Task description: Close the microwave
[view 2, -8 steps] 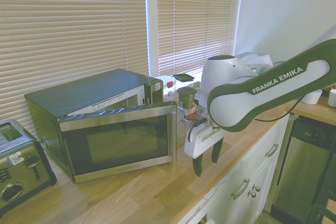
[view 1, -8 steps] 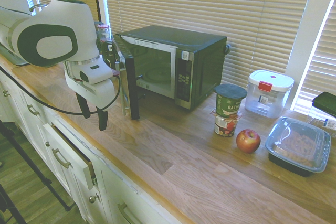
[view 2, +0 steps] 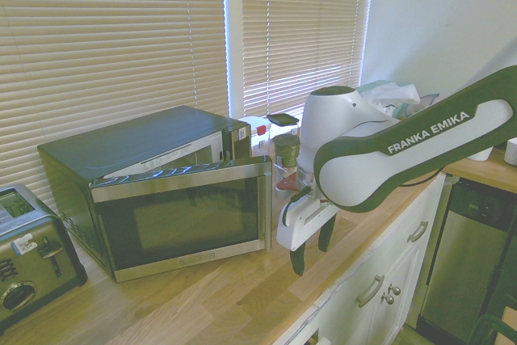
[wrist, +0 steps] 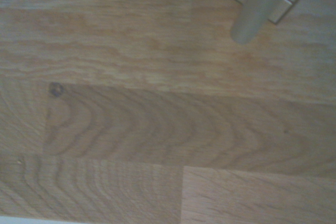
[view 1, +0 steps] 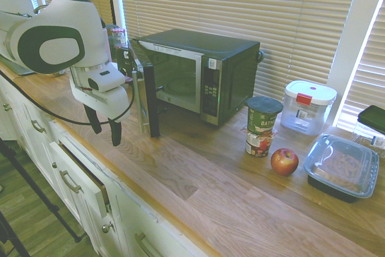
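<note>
The black microwave (view 1: pixel 201 67) stands at the back of the wooden counter with its silver-trimmed glass door (view 2: pixel 182 216) swung wide open. In the first exterior view the door (view 1: pixel 148 97) shows edge-on, sticking out toward the counter's front. My gripper (view 1: pixel 105 130) hangs just above the counter on the door's outer side, close to its free edge (view 2: pixel 266 204) and apart from it. The gripper (view 2: pixel 311 248) is open, fingers pointing down, with nothing between them. The wrist view shows bare wood and the door's silver handle (wrist: pixel 257 9).
Right of the microwave stand two stacked cans (view 1: pixel 262 126), an apple (view 1: pixel 284 161), a clear tub with a white lid (view 1: pixel 308 106) and a lidded black tray (view 1: pixel 341 165). A toaster (view 2: pixel 32 256) sits on the microwave's other side. A drawer (view 1: pixel 84 176) below the counter is slightly open.
The arm has shifted a little away from the open door's free edge, taking the gripper farther from it. The door has not moved.
</note>
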Robot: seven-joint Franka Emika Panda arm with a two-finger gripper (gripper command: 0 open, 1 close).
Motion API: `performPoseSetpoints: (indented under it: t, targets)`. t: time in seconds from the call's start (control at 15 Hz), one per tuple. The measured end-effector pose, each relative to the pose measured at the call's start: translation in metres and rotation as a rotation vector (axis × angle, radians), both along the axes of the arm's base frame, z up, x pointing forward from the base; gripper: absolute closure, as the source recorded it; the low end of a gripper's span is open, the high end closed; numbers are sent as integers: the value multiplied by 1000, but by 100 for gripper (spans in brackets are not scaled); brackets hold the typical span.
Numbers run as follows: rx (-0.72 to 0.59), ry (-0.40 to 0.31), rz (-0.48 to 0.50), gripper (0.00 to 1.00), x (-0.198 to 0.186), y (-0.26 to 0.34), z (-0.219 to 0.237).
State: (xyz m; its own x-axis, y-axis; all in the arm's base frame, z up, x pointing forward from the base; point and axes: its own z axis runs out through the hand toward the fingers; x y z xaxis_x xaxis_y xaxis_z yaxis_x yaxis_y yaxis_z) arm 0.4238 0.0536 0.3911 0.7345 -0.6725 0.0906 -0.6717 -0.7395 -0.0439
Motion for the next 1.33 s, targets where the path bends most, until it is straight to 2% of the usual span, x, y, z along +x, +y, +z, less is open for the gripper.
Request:
performPoseSetpoints:
  t: [0.47, 0.93, 1.33]
  targets:
    - [-33, -70, 20, 0, 33, 59, 32]
    - [-33, -110, -6, 0, 90, 84, 82]
    - [-12, -91, -122, 0, 182, 51, 92]
